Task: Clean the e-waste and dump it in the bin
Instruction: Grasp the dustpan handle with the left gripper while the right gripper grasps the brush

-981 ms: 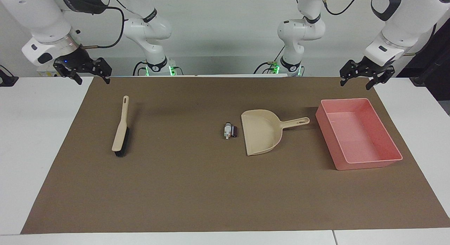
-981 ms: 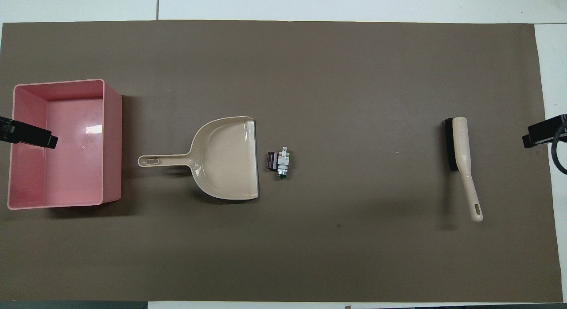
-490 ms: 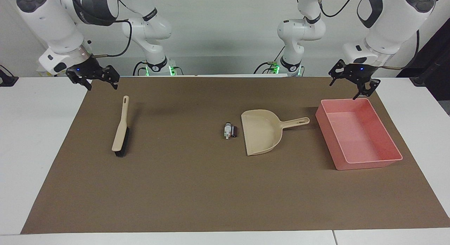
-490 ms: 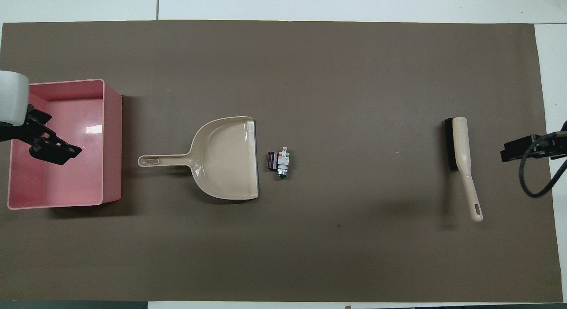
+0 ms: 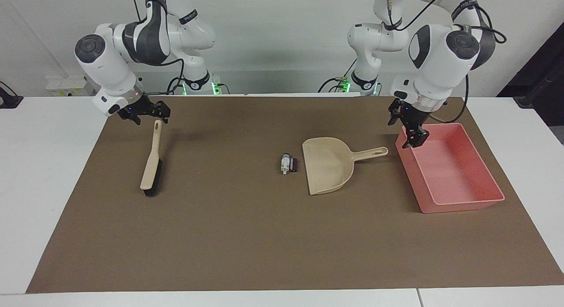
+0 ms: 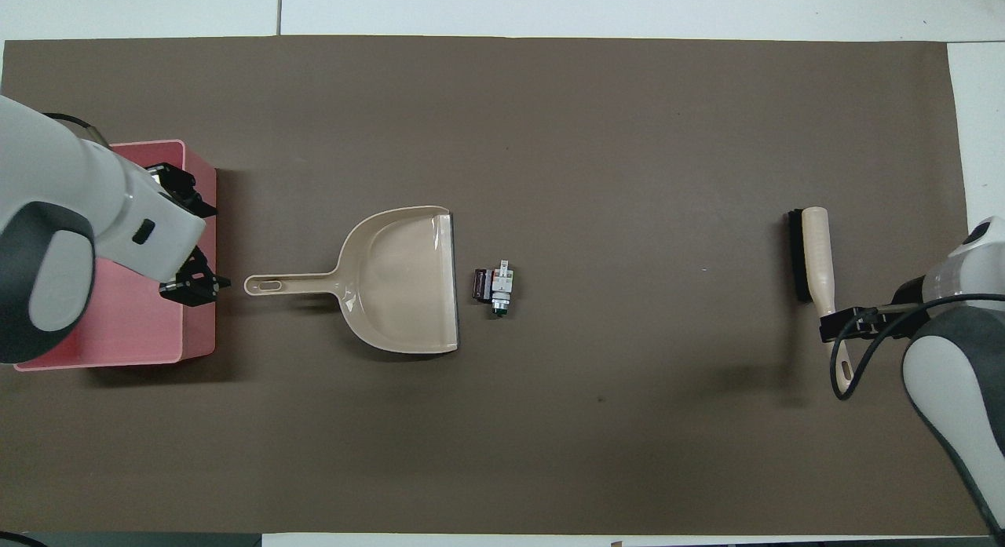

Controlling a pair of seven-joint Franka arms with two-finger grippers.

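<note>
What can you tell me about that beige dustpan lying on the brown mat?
The dustpan looks like smooth beige plastic: a wide scoop with raised walls and a straight open lip, and a slim handle with a slot at its tip. It lies flat and empty on the brown mat. Its lip faces the e-waste just beside it; its handle points at the pink bin. Nothing grips it.
</note>
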